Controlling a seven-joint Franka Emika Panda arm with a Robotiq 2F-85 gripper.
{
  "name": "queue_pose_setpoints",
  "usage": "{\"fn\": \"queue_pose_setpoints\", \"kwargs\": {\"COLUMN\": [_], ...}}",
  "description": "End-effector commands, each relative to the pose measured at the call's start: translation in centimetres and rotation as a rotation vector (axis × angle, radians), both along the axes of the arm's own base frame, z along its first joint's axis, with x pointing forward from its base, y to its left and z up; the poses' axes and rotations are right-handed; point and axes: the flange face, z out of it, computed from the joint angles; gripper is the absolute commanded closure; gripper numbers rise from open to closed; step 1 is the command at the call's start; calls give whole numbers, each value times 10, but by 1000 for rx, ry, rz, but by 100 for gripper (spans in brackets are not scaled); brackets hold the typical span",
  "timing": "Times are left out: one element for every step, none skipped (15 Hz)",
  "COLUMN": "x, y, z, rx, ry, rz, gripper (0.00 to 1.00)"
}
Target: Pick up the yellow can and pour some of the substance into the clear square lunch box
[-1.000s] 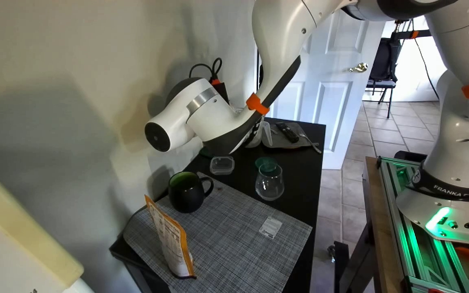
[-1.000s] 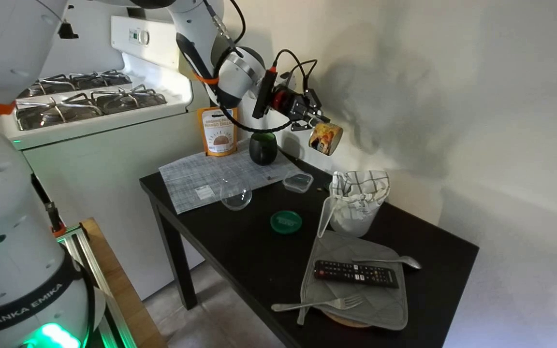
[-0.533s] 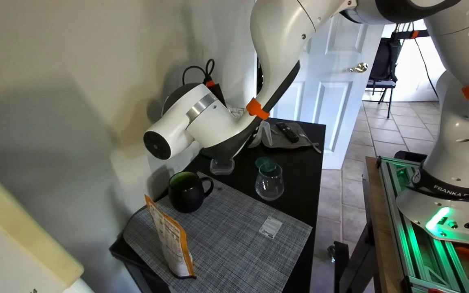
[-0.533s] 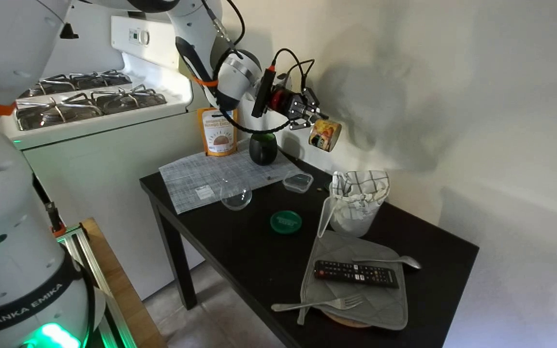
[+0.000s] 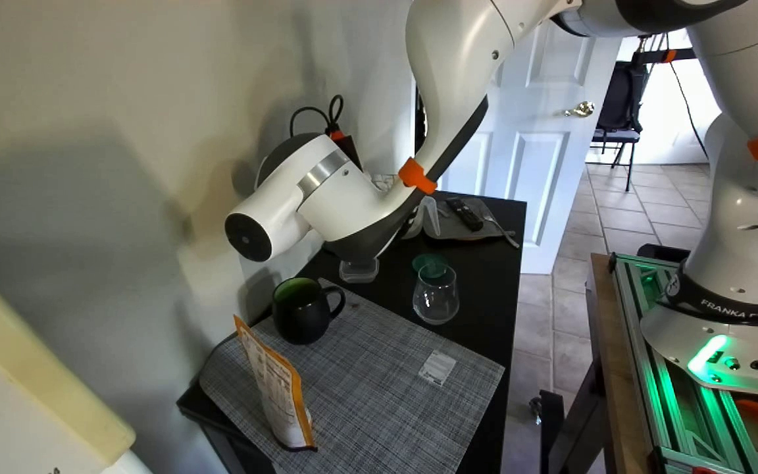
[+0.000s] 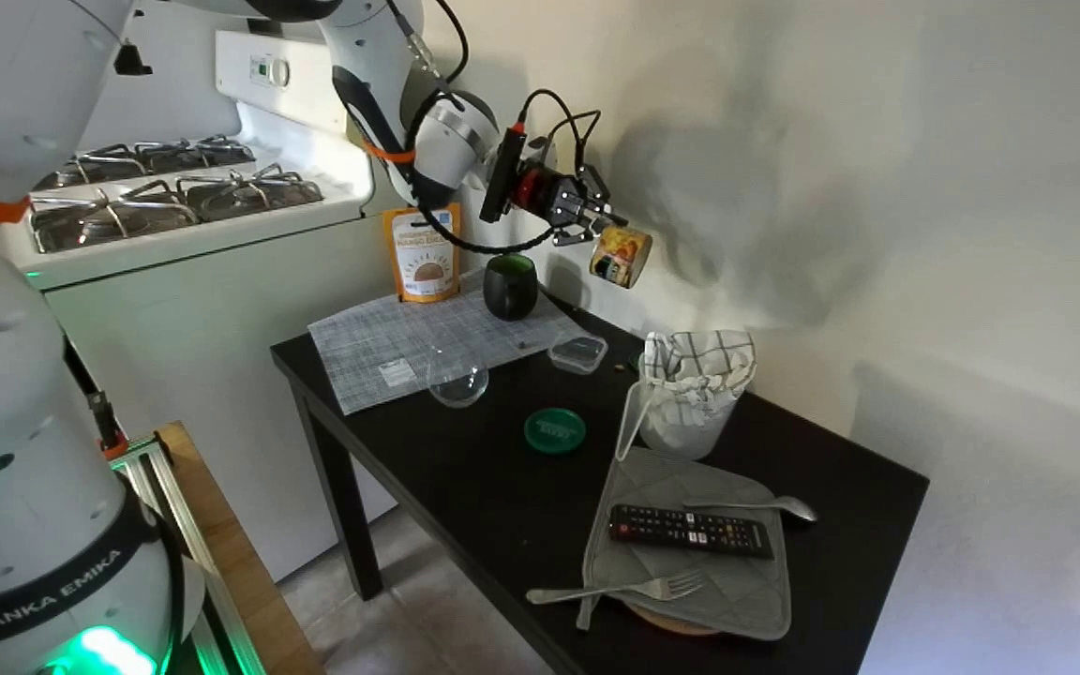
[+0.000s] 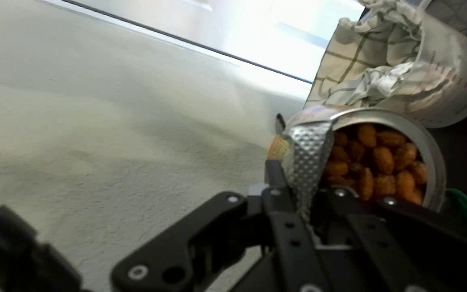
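Observation:
The yellow can hangs tilted in the air near the wall, with my gripper shut on it. In the wrist view the can's open top faces the camera and holds several orange-brown nuts. A peeled foil flap lies between the fingers at the rim. The clear square lunch box stands on the dark table, below and a little left of the can in that exterior view. From the opposite side, my arm partly covers the lunch box and hides both can and gripper.
A dark mug, an orange-white pouch and a drinking glass stand near the lunch box. A cloth-lined white jug, a green lid and a mat with remote share the table. The wall rises close behind the can.
The gripper and can have shifted slightly left and up in an exterior view. From the opposite side, the wrist has come lower and left, covering more of the lunch box. The grip stays the same.

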Motion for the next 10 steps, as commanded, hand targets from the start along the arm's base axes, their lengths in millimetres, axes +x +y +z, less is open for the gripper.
{"fn": "queue_pose_setpoints", "kwargs": {"x": [0,0,0,0,-1,-2,-2,-2,-1,0], "y": [1,0,2,3,4,5,6,6,8,9], "z": [1,1,-2,-4,-8,-13,-18,-23,-29,-33], "rx": [0,0,-16,-24,-46,-79,-95,-109,-120,-128], "ry": [-1,-1,7,15,33,50,68,86,101,110], "rz": [-1,-1,-13,-22,-30,-50,-51,-57,-57,-57], "gripper": [83,96,96,96,96,96,96,96,96,96]}}
